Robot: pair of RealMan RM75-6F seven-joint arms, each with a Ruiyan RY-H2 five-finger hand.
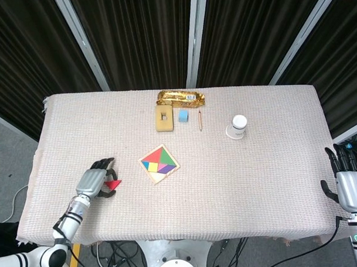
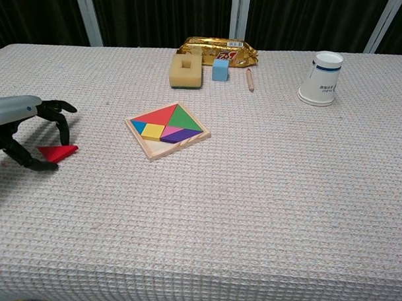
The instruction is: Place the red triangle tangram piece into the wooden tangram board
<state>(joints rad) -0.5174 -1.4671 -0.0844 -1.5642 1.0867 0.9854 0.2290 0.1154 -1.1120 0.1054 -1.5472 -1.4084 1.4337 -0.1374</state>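
Left hand (image 2: 20, 128) around red triangle (image 2: 58, 153), tangram board (image 2: 167, 130) nearby.

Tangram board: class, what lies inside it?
Inside the board lie coloured pieces: red, green, blue, yellow, pink, purple. One strip along its near edge shows bare wood. What is under the pieces is covered.

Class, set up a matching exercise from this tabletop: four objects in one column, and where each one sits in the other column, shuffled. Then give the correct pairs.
Objects:
1. red triangle piece
2. paper cup
3. blue cube
4. pencil

Places:
A. between the sponge and the pencil
B. at the left hand's fingertips
C. far right, upside down
D. just right of the blue cube

Pairs: 1-B, 2-C, 3-A, 4-D
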